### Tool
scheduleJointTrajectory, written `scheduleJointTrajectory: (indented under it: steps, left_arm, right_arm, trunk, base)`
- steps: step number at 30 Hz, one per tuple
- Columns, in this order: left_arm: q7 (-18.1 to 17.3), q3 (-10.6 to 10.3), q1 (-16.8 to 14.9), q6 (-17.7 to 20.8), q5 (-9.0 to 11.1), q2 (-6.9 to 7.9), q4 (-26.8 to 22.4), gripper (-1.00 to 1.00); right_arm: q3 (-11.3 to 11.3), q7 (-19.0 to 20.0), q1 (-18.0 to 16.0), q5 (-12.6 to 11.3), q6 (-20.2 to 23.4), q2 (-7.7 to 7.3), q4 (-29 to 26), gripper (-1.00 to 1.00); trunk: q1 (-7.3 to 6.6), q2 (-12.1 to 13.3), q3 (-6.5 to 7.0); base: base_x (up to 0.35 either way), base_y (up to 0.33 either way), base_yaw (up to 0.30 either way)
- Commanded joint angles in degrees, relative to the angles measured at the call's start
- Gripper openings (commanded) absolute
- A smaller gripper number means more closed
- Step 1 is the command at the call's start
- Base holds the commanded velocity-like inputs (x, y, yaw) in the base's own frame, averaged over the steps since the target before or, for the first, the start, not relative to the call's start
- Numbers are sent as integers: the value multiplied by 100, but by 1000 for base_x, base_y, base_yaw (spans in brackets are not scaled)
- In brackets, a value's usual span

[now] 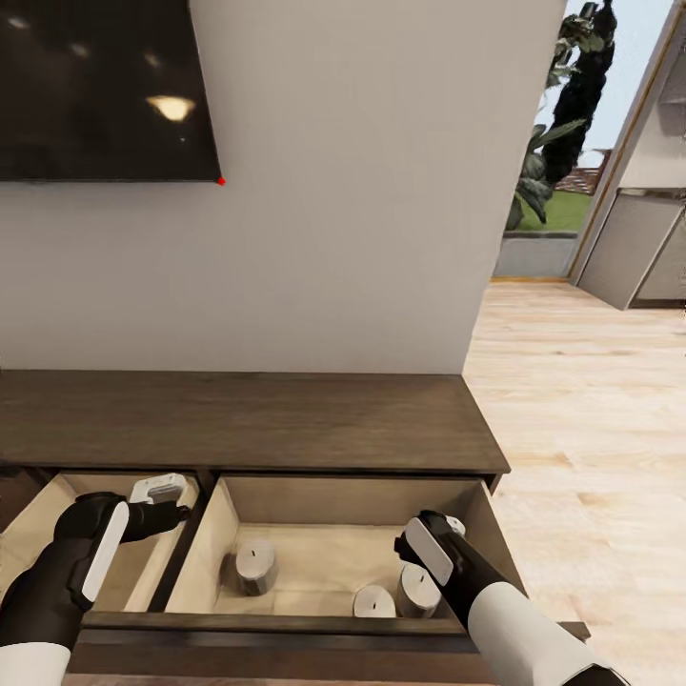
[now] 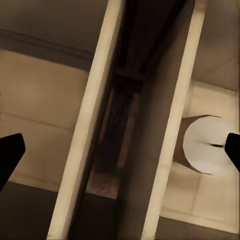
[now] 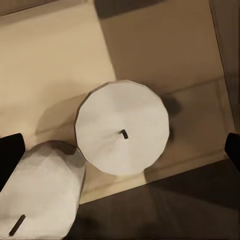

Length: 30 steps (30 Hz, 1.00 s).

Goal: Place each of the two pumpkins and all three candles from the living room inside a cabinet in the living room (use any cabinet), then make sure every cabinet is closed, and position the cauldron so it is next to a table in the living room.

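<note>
Dark cabinet (image 1: 248, 419) drawers stand open; three candles (image 1: 255, 566) inside the right one; both claws, left (image 1: 181, 514) and right (image 1: 419, 572), spread wide, empty.

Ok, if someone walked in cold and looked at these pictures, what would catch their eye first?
Probably the dark wood cabinet against the pale wall, with two drawers pulled open and both arms reaching in. The right-hand drawer holds three pale candles: one toward its left, two close together by the right gripper, whose fingers are spread above them. A black screen fills the wall's upper left.
</note>
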Motion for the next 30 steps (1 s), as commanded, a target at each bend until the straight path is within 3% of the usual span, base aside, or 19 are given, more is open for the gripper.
scheduleJointTrajectory:
  steps: [1, 16, 21, 30]
  left_arm:
    - [0, 0, 0, 0, 7, 0, 0, 100]
    - [0, 1, 0, 1, 24, 0, 0, 100]
    - [0, 1, 0, 1, 24, 0, 0, 100]
    - [0, 1, 0, 1, 24, 0, 0, 100]
  right_arm:
    - [0, 4, 0, -1, 0, 0, 0, 100]
    - [0, 28, 0, 8, -37, 0, -6, 100]
    - [11, 34, 0, 8, -302, 0, -9, 100]
    - [26, 37, 1, 8, -397, 0, -9, 100]
  trunk:
    - [-2, 2, 23]
    - [-293, 526, 300]
    - [-403, 727, 390]
    - [-601, 1088, 552]
  base:
    - [-169, 0, 0]
    - [-80, 0, 0]
    - [-228, 0, 0]
    - [-30, 0, 0]
